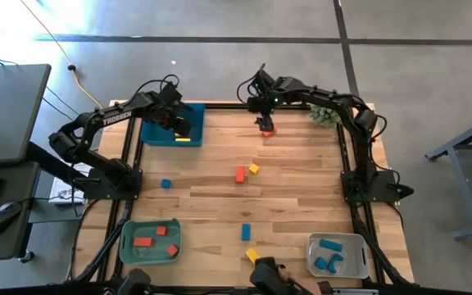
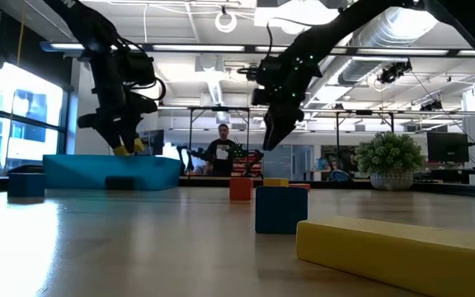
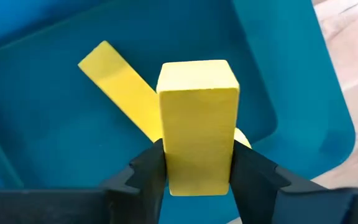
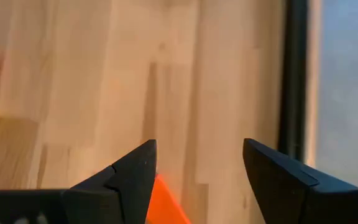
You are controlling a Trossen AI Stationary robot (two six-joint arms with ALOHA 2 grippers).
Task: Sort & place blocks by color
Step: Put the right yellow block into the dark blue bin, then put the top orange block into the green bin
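Note:
My left gripper hangs over the teal tray at the table's far left, shut on a yellow block. A second yellow bar lies flat on the tray's floor. In the low view the held block shows at the fingertips, just above the tray's rim. My right gripper stands open near the far edge, pointing down over a red-orange block. That block's corner shows beside one finger, untouched. My left gripper pinches the yellow block by two opposite long sides between its two fingers. The fingers come from above, pointing steeply down. The block reaches out past the fingertips and hangs clear of the tray's floor and of the bar lying there.
Loose on the wood are a blue cube, a red-orange block, a yellow one, a blue bar and a yellow bar. Near the front stand a green tray and a grey tray. A plant stands far right.

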